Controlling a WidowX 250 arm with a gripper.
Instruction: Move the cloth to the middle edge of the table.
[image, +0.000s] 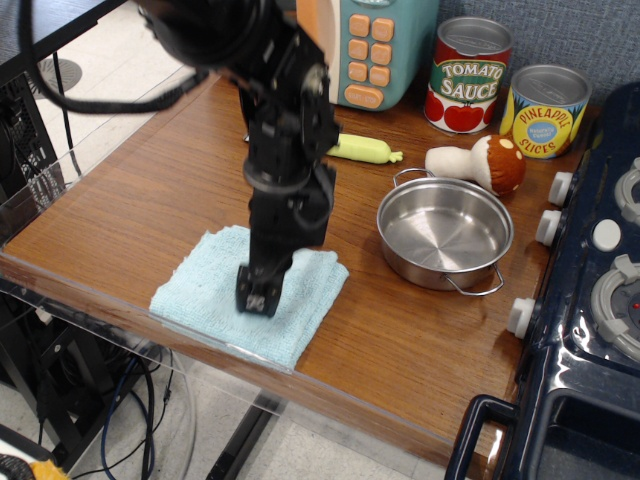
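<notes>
The light blue cloth (215, 290) lies flat on the brown wooden table (130, 215), against the clear rim at the middle of the front edge. My black gripper (258, 297) points straight down onto the middle of the cloth. Its jaws stand close together and look pinched on the fabric. The arm is slightly blurred and hides the part of the cloth behind it.
A steel pot (445, 235) sits to the right of the cloth. Behind it are a toy mushroom (485, 162), a green vegetable (362, 149), a tomato sauce can (468, 76), a pineapple can (545, 112) and a toy microwave (372, 45). The dark blue toy stove (590, 290) fills the right side.
</notes>
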